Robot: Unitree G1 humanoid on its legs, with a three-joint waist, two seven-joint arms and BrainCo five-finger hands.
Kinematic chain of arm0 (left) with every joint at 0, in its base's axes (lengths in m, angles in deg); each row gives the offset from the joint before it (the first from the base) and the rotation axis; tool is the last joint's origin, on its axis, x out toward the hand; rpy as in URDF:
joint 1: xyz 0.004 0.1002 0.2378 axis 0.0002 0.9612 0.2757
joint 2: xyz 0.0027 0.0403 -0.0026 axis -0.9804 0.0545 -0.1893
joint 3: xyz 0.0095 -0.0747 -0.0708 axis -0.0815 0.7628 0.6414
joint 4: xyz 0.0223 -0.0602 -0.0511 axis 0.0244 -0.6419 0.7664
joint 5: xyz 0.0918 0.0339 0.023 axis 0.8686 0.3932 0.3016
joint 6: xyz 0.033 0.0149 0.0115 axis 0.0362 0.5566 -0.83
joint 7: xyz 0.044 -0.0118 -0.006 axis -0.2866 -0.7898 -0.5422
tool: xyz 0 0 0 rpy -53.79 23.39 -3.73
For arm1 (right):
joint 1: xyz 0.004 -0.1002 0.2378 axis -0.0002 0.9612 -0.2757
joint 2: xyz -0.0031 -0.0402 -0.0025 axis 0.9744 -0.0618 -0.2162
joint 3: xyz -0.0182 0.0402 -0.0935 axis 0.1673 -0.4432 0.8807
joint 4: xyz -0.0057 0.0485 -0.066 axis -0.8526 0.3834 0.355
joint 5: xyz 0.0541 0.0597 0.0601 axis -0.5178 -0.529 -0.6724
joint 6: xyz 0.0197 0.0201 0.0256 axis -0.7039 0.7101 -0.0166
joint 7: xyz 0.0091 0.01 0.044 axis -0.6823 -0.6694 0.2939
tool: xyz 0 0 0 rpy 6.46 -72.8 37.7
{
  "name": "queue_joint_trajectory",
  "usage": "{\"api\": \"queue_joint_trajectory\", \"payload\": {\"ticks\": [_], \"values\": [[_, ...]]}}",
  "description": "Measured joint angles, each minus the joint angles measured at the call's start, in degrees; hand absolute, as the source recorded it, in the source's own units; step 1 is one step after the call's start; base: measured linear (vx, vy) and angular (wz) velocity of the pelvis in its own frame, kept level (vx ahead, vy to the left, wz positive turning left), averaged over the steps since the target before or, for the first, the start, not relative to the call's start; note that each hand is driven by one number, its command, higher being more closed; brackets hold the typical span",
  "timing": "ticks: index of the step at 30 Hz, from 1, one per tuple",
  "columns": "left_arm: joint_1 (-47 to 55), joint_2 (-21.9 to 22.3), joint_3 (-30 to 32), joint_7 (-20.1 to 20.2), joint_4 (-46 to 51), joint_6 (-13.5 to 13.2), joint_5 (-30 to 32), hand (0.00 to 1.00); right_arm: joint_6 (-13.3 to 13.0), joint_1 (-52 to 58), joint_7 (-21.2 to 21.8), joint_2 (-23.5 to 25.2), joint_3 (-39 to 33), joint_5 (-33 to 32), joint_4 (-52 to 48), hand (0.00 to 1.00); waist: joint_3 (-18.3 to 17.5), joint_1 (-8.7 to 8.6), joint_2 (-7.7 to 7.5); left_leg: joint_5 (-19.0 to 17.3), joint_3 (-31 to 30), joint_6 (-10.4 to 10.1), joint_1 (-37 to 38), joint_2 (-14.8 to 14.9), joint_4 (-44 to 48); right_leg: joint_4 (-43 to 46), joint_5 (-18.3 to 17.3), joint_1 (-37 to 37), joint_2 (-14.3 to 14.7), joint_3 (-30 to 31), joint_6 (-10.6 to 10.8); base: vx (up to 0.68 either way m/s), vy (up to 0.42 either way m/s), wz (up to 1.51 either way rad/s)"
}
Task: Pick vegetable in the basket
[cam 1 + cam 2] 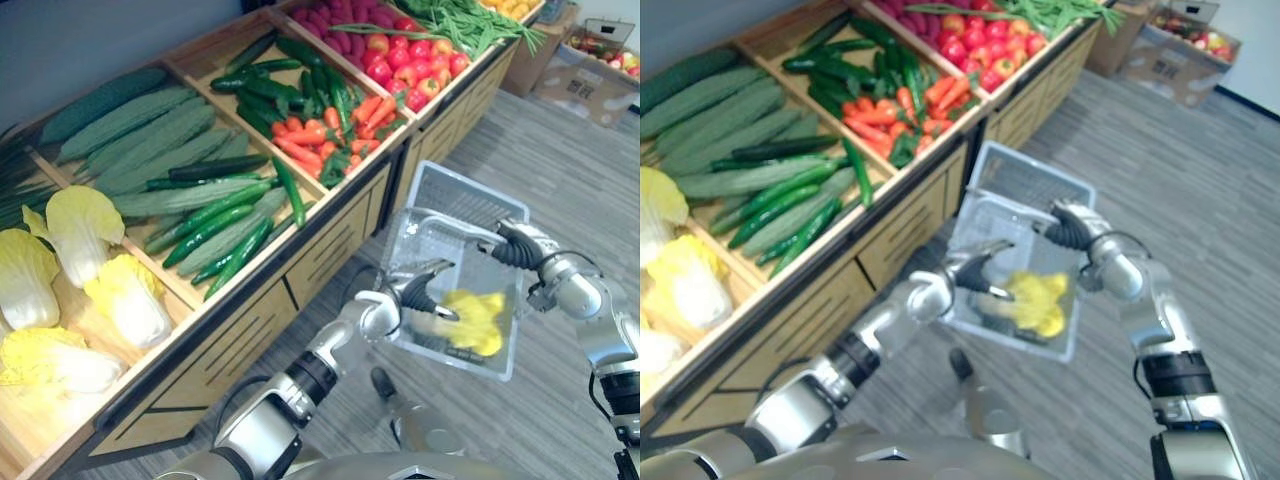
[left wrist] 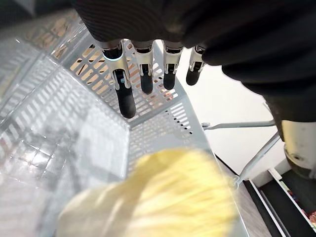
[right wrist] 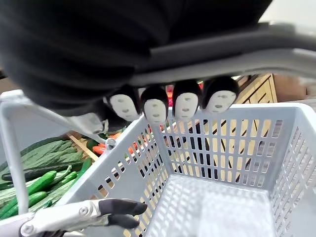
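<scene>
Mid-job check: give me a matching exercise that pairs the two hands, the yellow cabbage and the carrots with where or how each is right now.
Things:
1. yellow leafy cabbage
2. right hand
3. left hand
4. orange carrots

Places or states:
A. fingers straight, over the inside of the grey plastic basket
B. on the wooden shelf, beside dark green cucumbers
C. lying inside the basket
D. fingers curled round the basket's metal handle

Pairs: 1-C; 2-D; 3-A; 4-B.
</scene>
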Motion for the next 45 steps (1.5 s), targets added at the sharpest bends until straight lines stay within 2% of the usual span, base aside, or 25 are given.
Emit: {"api": "queue_joint_trajectory", "payload": {"ticks": [10,14,17,19,20,23,25,31,33,36,39,41,42,43,45], "values": [[-0.23,0.03,-1.69,-0.03,1.29,-0.01,-0.09,0.0,0.0,1.7,0.93,0.17,-0.61,0.03,-0.35,1.0,0.05,-0.04,-0.19,0.02,-1.24,0.08,-0.7,-0.02,0.12,0.02,-0.1,0.18,-0.37,-1.05,0.05,0.0,0.002,0.04],[-0.2,-0.07,-2.98,-0.08,11.53,0.14,-0.77,0.0,0.08,2.32,0.97,0.36,-4.2,0.06,-0.43,1.0,0.04,0.49,-0.23,0.01,-1.82,0.06,-1.12,-0.04,0.23,0.14,-0.1,0.13,-0.61,-1.7,0.05,0.0,0.027,0.08],[-0.1,-0.93,-5.15,-0.02,19.89,-0.97,-3.1,0.0,0.13,2.43,0.94,0.47,-7.54,0.06,-0.45,1.0,0.04,0.52,-0.22,0.03,-3.0,0.09,-1.92,-0.04,0.28,0.13,-0.14,0.11,-0.93,-2.72,0.03,-0.01,0.022,0.16],[0.1,-1.57,-9.15,0.84,27.78,-3.11,-8.24,0.0,0.71,2.57,0.93,0.47,-9.96,0.27,0.02,1.0,0.03,1.38,-0.21,0.07,-3.47,0.14,-2.01,-0.03,0.33,0.18,-0.15,0.29,-1.04,-3.28,0.03,0.0,0.019,0.13],[0.13,-2.04,-10.64,1.15,29.78,-3.82,-9.71,0.0,0.76,2.58,0.93,0.47,-10.49,0.25,0.43,1.0,0.03,1.45,-0.21,0.08,-3.62,0.16,-2.05,-0.03,0.34,0.2,-0.15,0.32,-1.08,-3.47,0.02,-0.01,0.018,0.17],[1.65,-5.79,-16.02,4.3,39.01,-7.24,-19.77,0.0,0.85,2.31,0.2,0.51,-11.08,-0.1,3.9,1.0,-0.02,1.46,-0.14,0.03,-5.69,0.09,-2.95,-0.04,0.47,0.78,-0.92,0.76,-1.5,-5.26,-0.05,-0.02,0.016,0.29],[4.03,-9.95,-18.24,6.46,44.42,-8.77,-32.03,0.0,0.99,2.27,-1.05,0.62,-11.18,-0.13,8.04,1.0,-0.11,1.63,0.0,0.14,-6.91,0.25,-3.36,-0.04,0.44,2.13,-2.01,0.82,-1.76,-6.73,-0.29,-0.01,0.007,0.32],[5.12,-17.84,-19.46,8.49,51.85,-8.78,-52.58,0.0,2.67,2.17,-4.31,5.49,-19.41,-0.44,23.45,1.0,-0.62,3.26,0.65,1.3,-11.84,1.68,-6.58,-1.29,-0.02,2.1,-2.25,0.67,-3.92,-11.26,-0.38,0.01,0.016,0.38],[5.22,-19.35,-19.32,8.42,53.16,-8.81,-55.36,0.0,3.06,2.2,-5.44,6.48,-21.45,-0.45,26.85,1.0,-0.79,3.48,0.91,1.62,-13.24,1.81,-7.48,-1.96,-0.44,2.09,-2.26,0.69,-4.76,-12.78,-0.38,0.01,0.028,0.48],[6.89,-21.46,-17.66,8.09,54.92,-8.83,-59.2,0.0,3.94,4.02,-7.9,8.82,-26.29,-0.54,31.69,1.0,-1.33,4.62,1.05,2.16,-16.3,2.34,-8.88,-3.91,-1.87,2.12,-2.26,1.1,-6.84,-16.94,-0.39,-0.02,0.042,0.55],[11.09,-23.61,-12.3,7.1,57.27,-9.07,-61.37,0.0,4.67,9.01,-10.82,12.67,-32.22,-1.1,34.92,1.0,-2.26,5.11,1.01,2.7,-20.49,3.15,-10.2,-6.19,-3.27,3.51,-3.72,2.47,-9.77,-22.34,-0.31,-0.03,0.059,0.83],[13.74,-23.59,-9.22,6.42,57.8,-9.52,-61.43,0.0,4.71,11.34,-11.68,14.23,-33.75,-1.33,36.07,1.0,-3.03,5.23,0.25,3.22,-21.78,3.99,-10.33,-7.26,-4.39,4.18,-4.6,3.02,-11.06,-24.63,-0.13,0.0,0.053,0.71],[16.76,-23.51,-5.88,5.51,58.5,-9.79,-61.45,0.0,4.83,13.81,-12.45,15.92,-34.83,-2.2,36.75,1.0,-4.52,5.58,0.45,4.03,-23.24,4.57,-10.87,-8.32,-5.41,4.47,-4.92,3.16,-11.97,-26.34,-0.07,0.03,0.044,0.82],[19.45,-23.2,-1.74,4.78,59.02,-10.12,-61.44,0.0,4.82,15.56,-13.05,17.7,-35.97,-2.71,37.83,1.0,-4.49,5.96,-0.09,4.89,-24.77,4.95,-10.87,-9.49,-6.71,4.47,-4.92,3.89,-12.85,-28.06,-0.07,0.02,0.045,0.77],[23.25,-22.37,5.03,3.22,59.02,-10.51,-61.3,0.0,4.82,16.98,-13.38,20.69,-37.74,-4.12,40.14,1.0,-4.95,6.32,-0.08,6.42,-26.97,5.68,-10.91,-11.52,-9.22,4.45,-4.95,4.64,-14.18,-30.27,-0.11,0.0,0.03,0.73]]}}
